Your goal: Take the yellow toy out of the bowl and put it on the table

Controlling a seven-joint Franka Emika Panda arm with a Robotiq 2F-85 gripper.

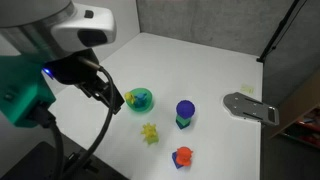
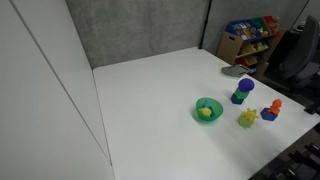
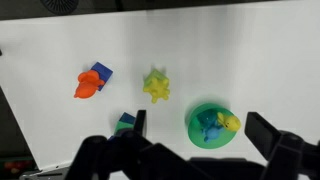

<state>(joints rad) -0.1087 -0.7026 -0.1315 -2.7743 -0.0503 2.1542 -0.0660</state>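
The teal-green bowl stands on the white table. The yellow toy lies in it against the rim, beside a small blue-green piece. My gripper is open and hangs high over the table, off to one side of the bowl. In an exterior view my gripper is just beside the bowl and the yellow toy. In the other exterior view the bowl with the yellow toy shows, but the gripper is out of view.
A pale yellow-green spiky toy, an orange and blue toy and a blue round-topped toy stand near the bowl. A grey flat object lies at the table's edge. A shelf of coloured items stands beyond the table.
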